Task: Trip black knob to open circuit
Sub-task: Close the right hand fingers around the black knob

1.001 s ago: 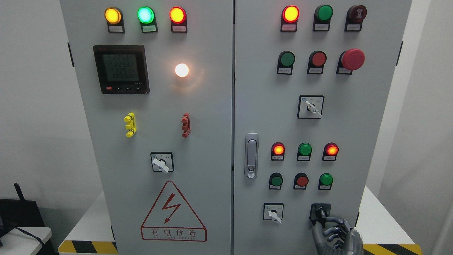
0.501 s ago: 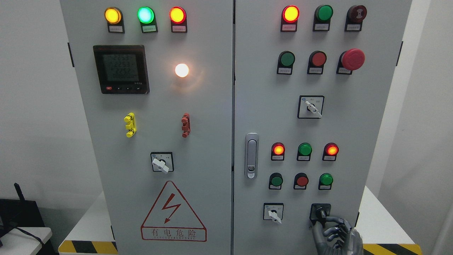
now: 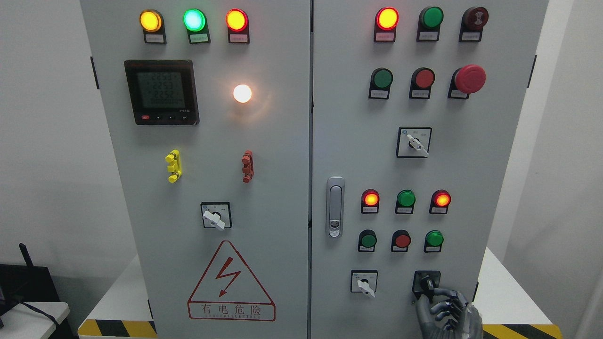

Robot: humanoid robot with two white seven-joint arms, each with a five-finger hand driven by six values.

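From the head view, the right robot hand (image 3: 447,313) sits at the lower right of the frame, its grey jointed metal fingers (image 3: 440,293) curled up against the black knob (image 3: 427,284), apparently pinching its stubby lever, though I cannot see the contact clearly. The knob sits on a square black plate low on the right door of the cabinet (image 3: 301,141), just right of a white selector switch (image 3: 363,284). I judge the grasp is made and the turn not yet done; next comes a firm wrist twist without slipping off the small smooth handle. The painted steel panel looks matt; the indicator lamps (image 3: 406,198) are glossy domes.
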